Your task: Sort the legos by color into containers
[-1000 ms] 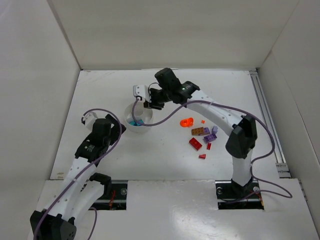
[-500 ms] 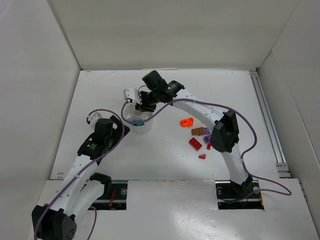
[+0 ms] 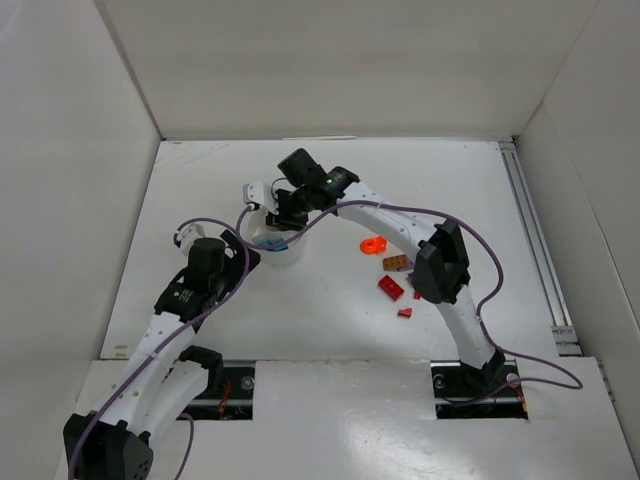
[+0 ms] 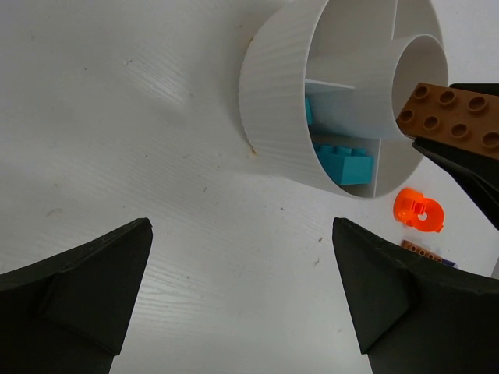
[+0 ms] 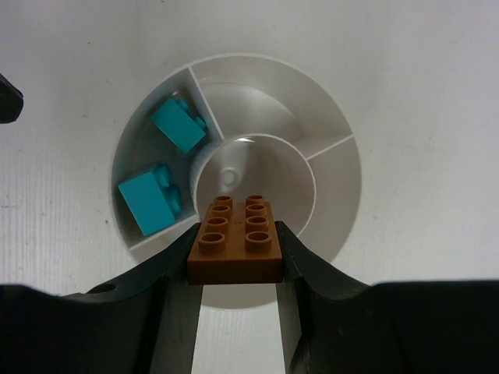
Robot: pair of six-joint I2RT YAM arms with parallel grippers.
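- Left end effector (image 4: 242,300): jaws wide apart, holding nothing, well above the bench (image 3: 190,180) just beside the dish (image 4: 273,101); probably parked there to be out of the way, or to steady the dish.
- The dish sits left of centre, between the two arms so that either can reach it.
- Two teal bricks (image 5: 148,202) share one wedge on its left side, the colour sorted so far.
- Right end effector (image 5: 238,265): clamped on the long sides of a brown brick (image 5: 236,243), studs up, over the hub's near edge and a bare wedge. That wedge looks like the likely drop spot, apart from the teal.
- Unsorted to the right, well apart from the dish: orange ring (image 3: 374,244), a second brown piece (image 3: 397,263), red brick (image 3: 390,288).
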